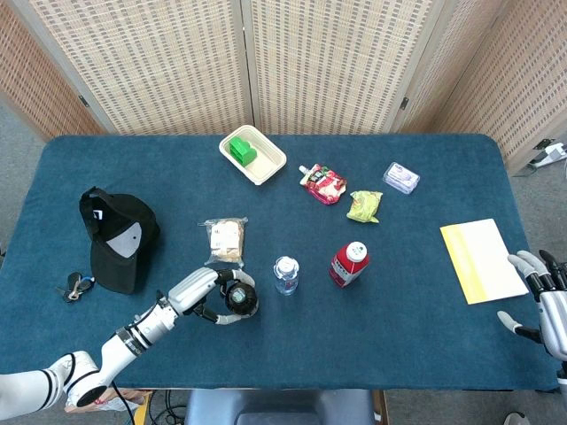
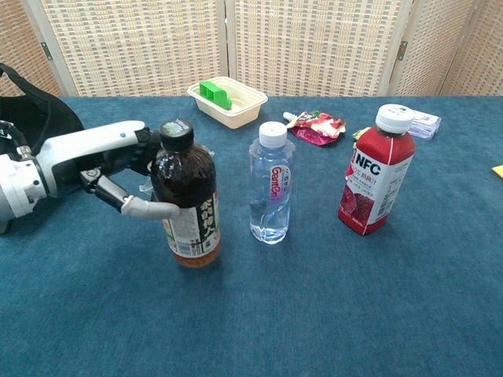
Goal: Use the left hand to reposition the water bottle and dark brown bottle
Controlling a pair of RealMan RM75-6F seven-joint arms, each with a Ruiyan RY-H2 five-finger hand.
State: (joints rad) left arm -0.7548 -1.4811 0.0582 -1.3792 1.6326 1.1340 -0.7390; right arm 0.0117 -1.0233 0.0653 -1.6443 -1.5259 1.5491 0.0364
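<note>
The dark brown bottle (image 2: 185, 196) (image 1: 240, 299) is held upright just above the blue table, left of the clear water bottle (image 2: 270, 184) (image 1: 285, 274). My left hand (image 2: 116, 169) (image 1: 202, 292) grips the dark brown bottle from its left side, fingers wrapped around the body. The water bottle stands free with a white cap, a short gap from the brown one. My right hand (image 1: 542, 297) hangs at the table's right edge, fingers spread, holding nothing.
A red NFC juice bottle (image 2: 376, 173) stands right of the water bottle. A wrapped sandwich (image 1: 225, 240) lies just behind the brown bottle. A black cap (image 1: 118, 236) and keys (image 1: 76, 286) sit left, a tray (image 1: 253, 154), snack packets (image 1: 324, 183) behind, a yellow booklet (image 1: 483, 259) right.
</note>
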